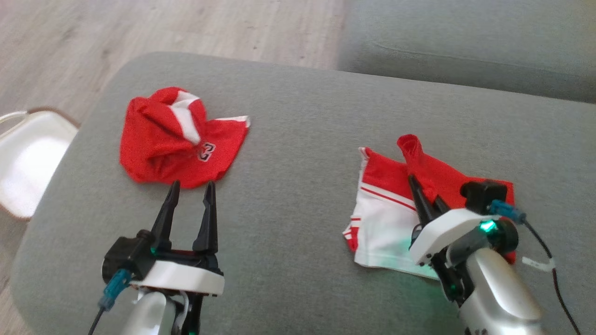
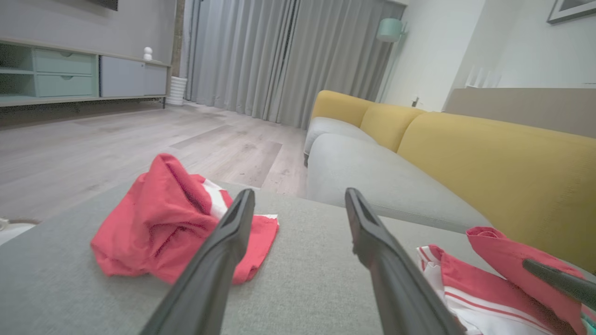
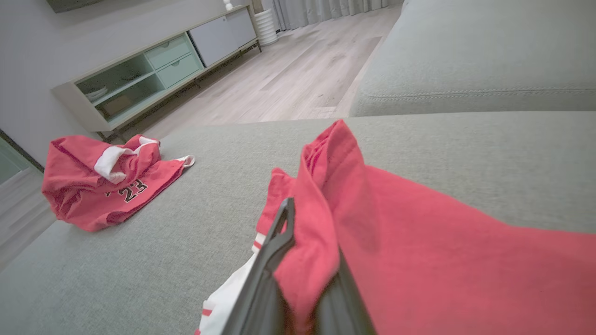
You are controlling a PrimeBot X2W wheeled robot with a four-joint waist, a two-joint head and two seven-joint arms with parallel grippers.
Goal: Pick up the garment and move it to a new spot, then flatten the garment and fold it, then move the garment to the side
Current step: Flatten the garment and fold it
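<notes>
Right gripper (image 1: 421,188) is pinching a fold of the red-and-white fabric garment (image 1: 386,218), lying at the right of the grey upholstered cushion (image 1: 298,139); left gripper (image 1: 192,187) is hovering open. Laying the fold down and letting go looks wisest.

The number 23, in black digits edged white, stands on the crumpled red jersey (image 3: 84,195), at nine o'clock in the right wrist view. In the head view the same jersey (image 1: 158,144) shows it only partly.

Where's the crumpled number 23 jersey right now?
The jersey lies at the head view's left on the grey cushion, just beyond the open left gripper.
</notes>
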